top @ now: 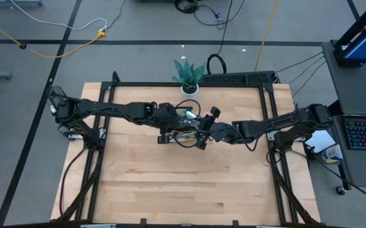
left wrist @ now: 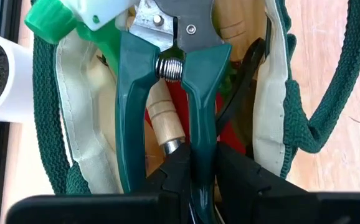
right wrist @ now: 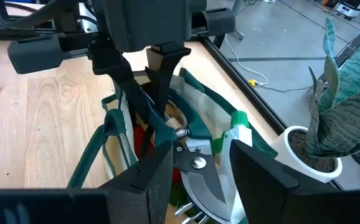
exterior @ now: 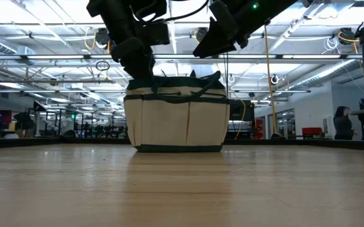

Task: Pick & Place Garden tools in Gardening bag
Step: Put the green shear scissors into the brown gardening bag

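The beige gardening bag (exterior: 179, 120) with dark green trim stands mid-table on its flat bottom. In it show a green-and-white spray bottle (right wrist: 239, 134), a wooden tool handle (left wrist: 164, 118) and something red (right wrist: 146, 140). The pruning shears (left wrist: 174, 50) have dark green handles, a spring and metal blades. They slant into the bag's mouth, with my left gripper (left wrist: 202, 171) shut on them from above. My right gripper (right wrist: 202, 186) hovers open just above the bag's right rim and holds nothing. My left gripper pinches one handle of the shears (left wrist: 202, 149) between its two fingers, near that handle's free end. The fingers (right wrist: 158, 81) come steeply from above and lie roughly along the handle. The shears slant away below them, blades toward the spray bottle. I cannot tell whether the blades rest on anything.
A potted green plant in a white pot (top: 189, 76) stands at the table's far edge, close behind the bag. The bag's looped handles (left wrist: 339, 93) droop outside its rim. Bare wooden tabletop (top: 183, 183) lies toward the near edge. A black frame (top: 271, 82) runs round the table.
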### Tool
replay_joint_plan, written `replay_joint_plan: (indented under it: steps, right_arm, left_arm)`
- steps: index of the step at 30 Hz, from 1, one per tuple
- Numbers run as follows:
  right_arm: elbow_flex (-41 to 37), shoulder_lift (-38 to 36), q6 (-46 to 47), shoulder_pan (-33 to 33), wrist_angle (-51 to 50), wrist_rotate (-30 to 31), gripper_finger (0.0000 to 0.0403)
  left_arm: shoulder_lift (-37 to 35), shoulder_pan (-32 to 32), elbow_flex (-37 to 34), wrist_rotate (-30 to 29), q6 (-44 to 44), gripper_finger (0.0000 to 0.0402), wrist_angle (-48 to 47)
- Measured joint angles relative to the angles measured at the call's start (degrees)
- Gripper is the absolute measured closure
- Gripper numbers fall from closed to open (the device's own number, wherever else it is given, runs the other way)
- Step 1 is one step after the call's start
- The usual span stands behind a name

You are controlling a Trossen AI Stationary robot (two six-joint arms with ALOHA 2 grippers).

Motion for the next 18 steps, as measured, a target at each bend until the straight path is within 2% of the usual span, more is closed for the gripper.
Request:
replay_joint_plan:
  steps: [7,18]
  right_arm:
    - [-0.6,0.0,-1.6,-1.3,0.3,0.0,0.0252]
    - [-7.4,-0.1,-1.0,-3.7,2.1,0.1,0.0252]
  left_arm:
    - [0.0,0.0,0.0,0.0,0.0,0.0317,-0.3]
    - [-2.1,-0.1,-0.1,-0.2,0.1,0.0314,-1.1]
